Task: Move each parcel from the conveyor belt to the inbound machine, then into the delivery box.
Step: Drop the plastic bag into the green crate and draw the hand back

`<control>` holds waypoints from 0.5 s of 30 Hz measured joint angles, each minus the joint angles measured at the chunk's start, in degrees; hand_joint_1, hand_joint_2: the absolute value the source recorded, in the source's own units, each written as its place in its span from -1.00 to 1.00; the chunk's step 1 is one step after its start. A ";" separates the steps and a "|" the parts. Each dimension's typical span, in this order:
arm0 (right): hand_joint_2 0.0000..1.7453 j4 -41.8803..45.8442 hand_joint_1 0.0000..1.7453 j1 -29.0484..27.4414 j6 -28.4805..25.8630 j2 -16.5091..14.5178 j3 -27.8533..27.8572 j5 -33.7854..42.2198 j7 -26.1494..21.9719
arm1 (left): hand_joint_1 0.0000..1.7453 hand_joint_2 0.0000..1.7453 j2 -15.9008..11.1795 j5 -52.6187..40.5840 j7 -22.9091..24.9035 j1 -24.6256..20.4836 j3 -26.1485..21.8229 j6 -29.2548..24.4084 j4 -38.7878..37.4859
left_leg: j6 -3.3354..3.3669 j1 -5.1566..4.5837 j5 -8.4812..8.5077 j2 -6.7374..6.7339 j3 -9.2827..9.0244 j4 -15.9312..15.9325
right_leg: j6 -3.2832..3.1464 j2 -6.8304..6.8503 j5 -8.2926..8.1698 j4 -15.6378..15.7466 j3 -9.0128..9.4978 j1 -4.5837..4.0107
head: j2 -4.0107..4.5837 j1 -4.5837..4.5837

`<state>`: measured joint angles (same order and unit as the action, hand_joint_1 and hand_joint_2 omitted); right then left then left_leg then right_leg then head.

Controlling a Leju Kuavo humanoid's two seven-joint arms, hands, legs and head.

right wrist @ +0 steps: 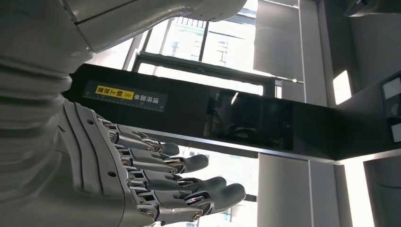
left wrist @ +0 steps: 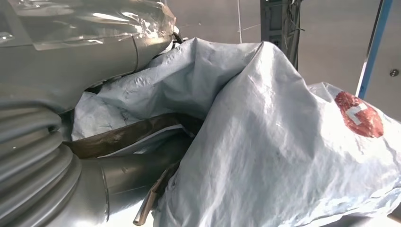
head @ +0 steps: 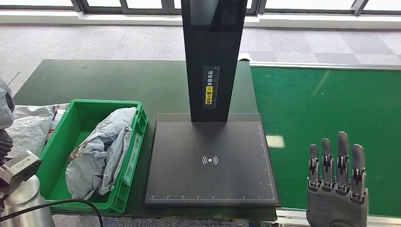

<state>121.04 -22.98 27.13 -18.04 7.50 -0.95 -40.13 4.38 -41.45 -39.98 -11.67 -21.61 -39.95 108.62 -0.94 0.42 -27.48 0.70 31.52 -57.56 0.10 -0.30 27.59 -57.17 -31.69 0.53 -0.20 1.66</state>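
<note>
A crumpled grey parcel (head: pixel 101 151) lies inside the green delivery box (head: pixel 135 156) at the left. The black inbound machine platform (head: pixel 210 161) in the middle is bare, with its dark column (head: pixel 213 56) rising behind it. My right hand (head: pixel 336 182) hovers open over the near edge of the green conveyor belt (head: pixel 326 118), fingers straight and apart, holding nothing; in the right wrist view this hand (right wrist: pixel 156 184) sits below the column (right wrist: pixel 189 113). A grey bag (left wrist: pixel 283 156) with a red mark presses against my left hand (left wrist: pixel 94 52); its fingers are hidden.
More grey bags (head: pixel 28 125) lie outside the box at the far left, beside my left arm (head: pixel 21 189). A black cable (head: pixel 71 203) runs across the box's near corner. The dark green table (head: pixel 118 80) stretches behind the box.
</note>
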 joint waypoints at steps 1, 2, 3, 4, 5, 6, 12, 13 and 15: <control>1.00 -0.07 -1.00 0.04 0.09 -0.01 -0.01 0.03 0.00 | 1.00 1.00 0.04 -0.25 0.00 -0.19 -0.35 -0.01 -0.16 | 0.00 0.00 0.00 0.00 0.02 0.00 | 0.00 0.01 0.00 0.00 -0.01 -0.01 | 0.00 -0.01; 1.00 -0.23 -1.00 0.12 0.19 -0.01 -0.02 0.08 0.01 | 1.00 1.00 0.10 -0.41 0.00 -0.40 -0.87 -0.02 -0.26 | 0.00 0.00 -0.01 0.00 0.05 0.00 | 0.00 0.01 0.01 0.00 -0.02 -0.01 | 0.00 -0.01; 1.00 -0.50 -1.00 0.29 0.34 -0.02 -0.04 0.17 0.01 | 1.00 1.00 0.15 -0.38 0.01 -0.63 -1.56 -0.03 -0.31 | 0.00 0.00 -0.01 0.00 0.06 0.00 | 0.00 0.01 0.01 0.00 -0.04 -0.02 | 0.00 -0.01; 1.00 -0.92 -1.00 0.57 0.53 -0.02 -0.07 0.31 0.02 | 1.00 1.00 0.12 -0.21 0.28 -0.90 -2.37 -0.02 -0.44 | -0.01 0.00 -0.01 -0.01 0.06 0.00 | -0.01 0.00 0.01 0.00 -0.06 -0.02 | 0.00 -0.01; 1.00 -1.39 -1.00 0.96 0.76 -0.02 -0.09 0.43 0.02 | 1.00 1.00 -0.16 -0.20 1.10 -1.25 -3.07 0.19 -0.86 | -0.01 0.00 -0.01 -0.01 0.06 0.00 | -0.01 0.00 0.01 0.00 -0.08 -0.03 | 0.00 0.00; 1.00 -1.87 -1.00 1.42 1.04 -0.02 -0.11 0.57 0.02 | 1.00 1.00 -0.76 -0.73 2.91 -1.72 -3.56 0.74 -1.70 | -0.01 0.00 0.00 -0.01 0.05 0.00 | -0.01 0.00 0.01 0.00 -0.09 -0.04 | 0.00 0.00; 1.00 -4.64 -1.00 3.91 2.62 0.17 -0.27 0.13 0.02 | 1.00 1.00 -7.75 -5.83 19.53 -4.47 -3.00 16.59 -15.03 | -0.17 0.01 0.11 -0.01 0.00 0.01 | -0.15 -0.01 -0.01 -0.06 -0.18 -0.11 | 0.00 0.00; 1.00 -5.17 -1.00 4.30 2.32 0.31 -0.47 -0.36 0.02 | 1.00 1.00 -8.22 -5.81 20.42 -4.60 -2.19 19.05 -17.91 | -0.19 0.01 0.13 0.00 -0.01 0.01 | -0.16 -0.01 -0.02 -0.07 -0.18 -0.12 | 0.00 0.00; 1.00 -6.31 -1.00 5.10 1.24 0.73 -1.13 -1.03 0.02 | 1.00 1.00 -8.47 -6.39 21.49 -4.52 0.27 23.19 -23.67 | -0.19 0.01 0.16 0.00 0.01 0.00 | -0.16 -0.01 -0.06 -0.07 -0.16 -0.11 | 0.00 0.00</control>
<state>114.73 -17.88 28.37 -17.31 6.37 -1.98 -40.11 -4.10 -47.83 -18.49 -16.19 -21.34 -16.77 84.95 -1.14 0.43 -27.33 0.70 31.52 -57.55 -0.06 -0.31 27.53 -57.24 -31.84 0.42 -0.20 1.66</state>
